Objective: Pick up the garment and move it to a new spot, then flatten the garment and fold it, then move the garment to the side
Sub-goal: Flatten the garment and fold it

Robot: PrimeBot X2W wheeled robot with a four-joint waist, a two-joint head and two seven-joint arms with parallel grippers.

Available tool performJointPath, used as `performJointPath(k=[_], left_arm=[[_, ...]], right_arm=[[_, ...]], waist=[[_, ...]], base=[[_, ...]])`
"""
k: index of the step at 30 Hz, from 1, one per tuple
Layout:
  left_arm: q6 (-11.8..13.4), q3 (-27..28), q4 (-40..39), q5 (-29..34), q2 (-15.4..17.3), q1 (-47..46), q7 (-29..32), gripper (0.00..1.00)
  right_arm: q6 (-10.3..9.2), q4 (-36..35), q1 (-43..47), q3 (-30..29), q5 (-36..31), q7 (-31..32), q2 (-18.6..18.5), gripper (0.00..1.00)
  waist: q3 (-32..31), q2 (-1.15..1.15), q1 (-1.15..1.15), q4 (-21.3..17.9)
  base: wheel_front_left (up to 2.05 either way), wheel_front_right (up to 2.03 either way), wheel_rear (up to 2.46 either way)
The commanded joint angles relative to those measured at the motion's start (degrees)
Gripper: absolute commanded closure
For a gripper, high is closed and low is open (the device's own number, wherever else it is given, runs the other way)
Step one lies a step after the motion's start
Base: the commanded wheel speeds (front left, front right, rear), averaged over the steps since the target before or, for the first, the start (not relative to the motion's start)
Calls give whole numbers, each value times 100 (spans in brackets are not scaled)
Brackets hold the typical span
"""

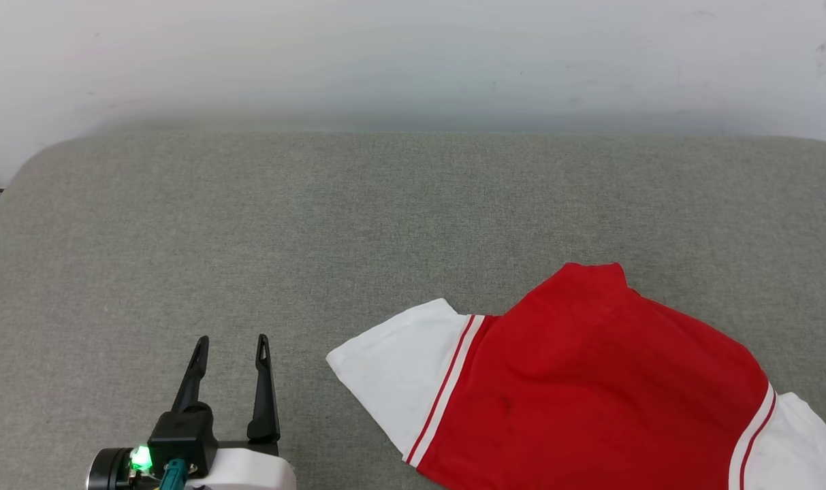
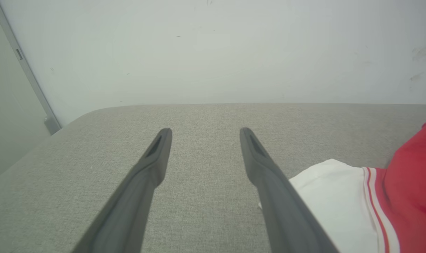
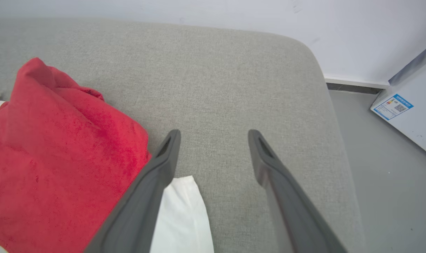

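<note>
The garment (image 1: 583, 381), a red T-shirt with white sleeves and red-and-white stripe trim, lies rumpled at the front right of the grey cushion; no letters or number show on its upper side. One white sleeve (image 2: 335, 196) points toward my left gripper (image 1: 231, 350), which stands open and empty just left of the shirt. In the right wrist view my right gripper (image 3: 214, 138) is open above bare cushion, with the red cloth (image 3: 58, 154) on its left and the other white sleeve (image 3: 183, 214) under its left finger.
The grey fabric cushion (image 1: 317, 218) spreads wide behind and left of the shirt, against a white wall (image 1: 413, 61). Its rounded right edge (image 3: 325, 105) drops to a grey floor, where a white box with a blue label (image 3: 392, 105) stands.
</note>
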Motion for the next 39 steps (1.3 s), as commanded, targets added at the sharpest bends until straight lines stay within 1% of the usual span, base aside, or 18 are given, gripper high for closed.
performJointPath(k=[1, 2, 3, 6, 8, 10, 13, 15, 18, 23, 25, 32, 34, 36, 37, 38, 39], left_arm=[[25, 22, -26, 36, -3, 58, -15, 0], [23, 23, -27, 40, -4, 61, -15, 0], [23, 23, -27, 40, -4, 61, -15, 0], [20, 27, -37, 45, -3, 49, -15, 0], [22, 28, -50, 49, -3, 42, -15, 0], [6, 13, -50, 45, -3, 12, -15, 0], [-26, -9, -60, 55, -3, -98, -15, 0], [-40, -15, -61, 68, -3, -136, -15, 0], [-48, -32, -63, 85, -3, -193, -15, 0], [-50, -54, -73, 99, -2, -286, -15, 0], [-60, -71, -75, 105, -3, -344, -15, 0], [-30, -109, -84, 105, -4, -452, -15, 0], [-38, -115, -76, 104, -3, -475, -15, 0], [-39, -99, -62, 114, -3, -480, -15, 0], [-34, -78, -54, 120, -4, -473, -15, 0], [-32, -64, -41, 122, -4, -463, -15, 0], [-33, -50, -29, 129, -4, -444, -14, 0]], right_arm=[[-7, -208, 271, -93, -71, 528, 126, 0], [-7, -295, 381, -128, -65, 833, 175, 0], [-7, -295, 381, -128, -65, 833, 175, 0], [-8, -512, 670, -273, -185, 1703, 212, 0], [-7, -600, 840, -309, -225, 2239, 307, 0], [-9, -618, 891, -398, -248, 2578, 370, 0], [-8, -481, 903, -427, -380, 2866, 400, 0], [-7, -354, 812, -400, -490, 2956, 418, 0], [-7, -116, 573, -354, -434, 3008, 591, 0], [-7, 376, 162, -128, -433, 2894, 734, 0], [-8, 597, 22, -33, -460, 2827, 739, 0], [-9, 1503, -71, 602, -552, 2751, 929, 0], [-9, 1753, -49, 770, -483, 2720, 1005, 0], [-8, 1849, -70, 958, -396, 2676, 1041, 0], [-8, 1839, -91, 1012, -352, 2568, 1051, 20], [-6, 1812, -141, 1052, -331, 2458, 1035, 75], [-6, 1789, -172, 1103, -300, 2379, 1002, 100]], waist=[[1, 0, 0, -9], [2, 0, 0, -11], [2, 0, 0, -11], [27, 0, 0, -17], [53, 0, 0, -32], [102, 0, 0, -30], [209, 0, 0, -6], [287, 0, 0, 13], [412, 0, 0, 50], [622, 0, 0, 118], [696, 0, 0, 148], [874, 0, 0, 209], [895, 0, 0, 218], [890, 0, 0, 208], [875, 0, 0, 191], [848, 0, 0, 174], [813, 0, 0, 155]], base=[[0, 0, 0], [0, 0, 0], [0, 0, 0], [0, 0, 0], [0, 0, 0], [0, 0, 0], [0, 0, 0], [0, 0, 0], [0, 0, 0], [0, 0, 0], [0, 0, 0], [0, 0, 0], [0, 0, 0], [0, 0, 0], [0, 0, 0], [0, 0, 0], [0, 0, 0]])
